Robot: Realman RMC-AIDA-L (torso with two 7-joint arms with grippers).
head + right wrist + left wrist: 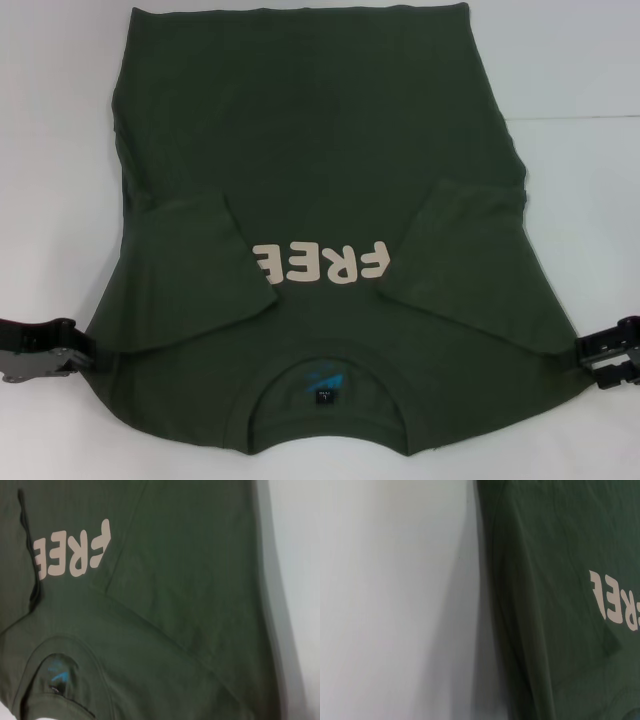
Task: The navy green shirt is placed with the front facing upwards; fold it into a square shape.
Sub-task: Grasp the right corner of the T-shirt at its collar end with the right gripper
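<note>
The navy green shirt lies flat on the white table, front up, with its collar nearest me. Both short sleeves, left and right, are folded inward over the chest and cover the ends of the cream "FREE" lettering. A small blue-and-black label shows inside the neck. My left gripper sits at the shirt's left shoulder edge. At the right shoulder edge is my right gripper. The wrist views show the shirt and its lettering but neither gripper.
The white table surrounds the shirt on both sides, and bare table shows beside the cloth in the left wrist view and the right wrist view. A seam line crosses the tabletop at the right.
</note>
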